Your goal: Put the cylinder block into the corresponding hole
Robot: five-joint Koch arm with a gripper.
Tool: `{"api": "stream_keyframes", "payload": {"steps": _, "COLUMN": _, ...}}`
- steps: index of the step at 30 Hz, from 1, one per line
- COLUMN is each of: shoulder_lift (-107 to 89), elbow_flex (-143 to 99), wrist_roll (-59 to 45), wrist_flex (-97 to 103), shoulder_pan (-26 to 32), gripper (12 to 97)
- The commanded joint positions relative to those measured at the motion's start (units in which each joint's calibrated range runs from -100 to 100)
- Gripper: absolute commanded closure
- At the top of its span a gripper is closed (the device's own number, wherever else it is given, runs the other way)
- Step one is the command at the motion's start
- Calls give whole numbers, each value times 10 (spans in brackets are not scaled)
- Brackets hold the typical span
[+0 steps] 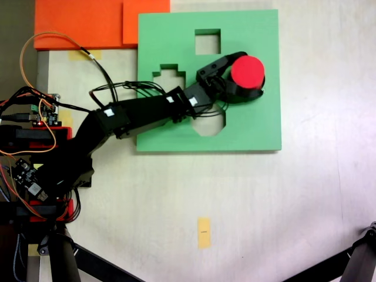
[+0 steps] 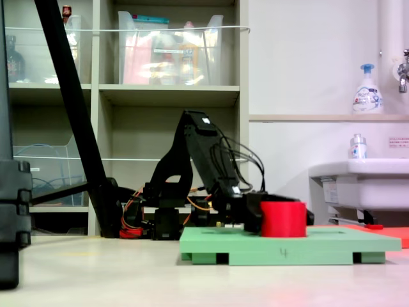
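Note:
The red cylinder block point(image 1: 247, 70) stands upright at the right side of the green foam board point(image 1: 258, 126); in a fixed view from the side, the cylinder block point(image 2: 283, 219) rests low on the board point(image 2: 287, 246). My gripper point(image 1: 250, 75) reaches in from the left and is shut on the cylinder block, one jaw above it and one below. The round hole is hidden under the block and the jaws. A square cutout point(image 1: 207, 40) and a cross cutout point(image 1: 169, 74) lie open. An octagonal cutout point(image 1: 212, 125) is partly covered by the arm.
Orange foam sheets point(image 1: 88, 23) lie off the board's upper left corner. Circuit boards and cables point(image 1: 35, 117) crowd the arm's base at the left. A yellow tape mark point(image 1: 204, 232) is on the table below. Tripod legs point(image 1: 358, 261) enter at the bottom corners.

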Motion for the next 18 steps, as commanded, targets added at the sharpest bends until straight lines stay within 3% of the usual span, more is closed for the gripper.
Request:
{"api": "stream_keyframes", "payload": {"steps": 1, "shoulder_lift": -22, "elbow_flex": -6, "wrist_roll": -5, "wrist_flex": 62, "shoulder_pan": 0, "gripper": 370}}
{"api": "stream_keyframes", "payload": {"steps": 5, "shoulder_lift": -107, "elbow_flex": -69, "wrist_roll": -5, "wrist_flex": 76, "shoulder_pan": 0, "gripper": 275}}
{"api": "stream_keyframes", "payload": {"steps": 14, "shoulder_lift": -476, "elbow_flex": -296, "wrist_roll": -29, "wrist_flex": 74, "shoulder_pan": 1, "gripper": 279}}
{"api": "stream_keyframes", "payload": {"steps": 16, "shoulder_lift": -586, "elbow_flex": -356, "wrist_roll": -43, "wrist_flex": 71, "shoulder_pan": -2, "gripper": 293}}
{"api": "stream_keyframes", "payload": {"steps": 18, "shoulder_lift": -716, "elbow_flex": -409, "wrist_roll": -55, "wrist_flex": 37, "shoulder_pan": -9, "gripper": 395}}
